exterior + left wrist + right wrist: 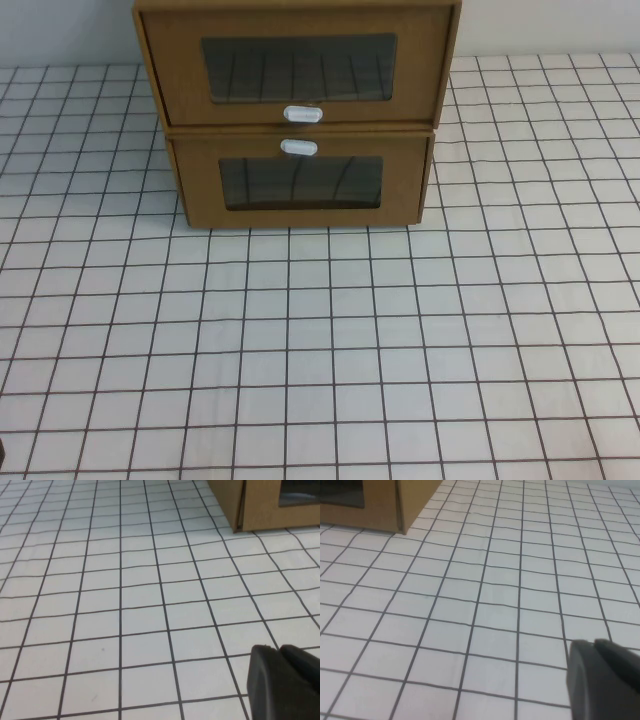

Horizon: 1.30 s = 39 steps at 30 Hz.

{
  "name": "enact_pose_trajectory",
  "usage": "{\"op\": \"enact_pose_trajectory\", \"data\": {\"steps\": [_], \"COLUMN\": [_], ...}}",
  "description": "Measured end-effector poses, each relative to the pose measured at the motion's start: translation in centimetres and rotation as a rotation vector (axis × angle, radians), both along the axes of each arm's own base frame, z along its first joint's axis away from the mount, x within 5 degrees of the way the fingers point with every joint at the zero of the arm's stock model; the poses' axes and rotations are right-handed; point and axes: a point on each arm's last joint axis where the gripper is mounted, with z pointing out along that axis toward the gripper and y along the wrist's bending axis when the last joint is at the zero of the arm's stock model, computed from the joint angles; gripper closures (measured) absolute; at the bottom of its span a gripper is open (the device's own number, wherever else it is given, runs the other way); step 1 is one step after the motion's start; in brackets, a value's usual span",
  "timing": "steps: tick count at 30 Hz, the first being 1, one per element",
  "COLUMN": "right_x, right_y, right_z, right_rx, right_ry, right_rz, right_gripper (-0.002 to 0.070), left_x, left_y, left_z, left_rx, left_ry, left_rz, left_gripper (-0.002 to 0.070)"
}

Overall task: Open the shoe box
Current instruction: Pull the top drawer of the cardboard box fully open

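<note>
On the gridded desk [320, 350] the shoe box [300, 180] stands at the far middle, two brown units stacked, long axis running left to right and windowed fronts facing me. Both fronts look flush and the white handles [302, 114] are untouched, so the whole opening is left. My right pincer [595, 652] is closed on nothing, well short of the box's right corner; my left pincer [280, 655] hangs well short of the left corner, and I cannot tell its state.
</note>
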Motion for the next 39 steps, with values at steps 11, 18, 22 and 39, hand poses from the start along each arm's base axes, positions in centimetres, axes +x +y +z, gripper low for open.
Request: {"op": "enact_pose_trajectory", "data": {"steps": [11, 18, 22, 39], "right_x": [0.0, 0.0, 0.0, 0.0], "right_y": [0.0, 0.0, 0.0, 0.0], "right_z": [0.0, 0.0, 0.0, 0.0], "right_rx": [0.000, 0.000, 0.000, 0.000], "right_ry": [0.000, 0.000, 0.000, 0.000], "right_rz": [0.000, 0.000, 0.000, 0.000], "right_gripper": [0.0689, 0.0689, 0.0690, 0.0690], "left_x": [0.0, 0.0, 0.0, 0.3], "left_y": [0.0, 0.0, 0.0, -0.6], "left_z": [0.1, 0.1, 0.1, 1.7], "left_rx": [0.002, 0.002, 0.002, -0.471], "left_ry": [-0.006, -0.006, -0.006, -0.122], "left_rz": [0.000, 0.000, 0.000, 0.034], "left_gripper": [0.0677, 0.0677, 0.0677, 0.0677]}}
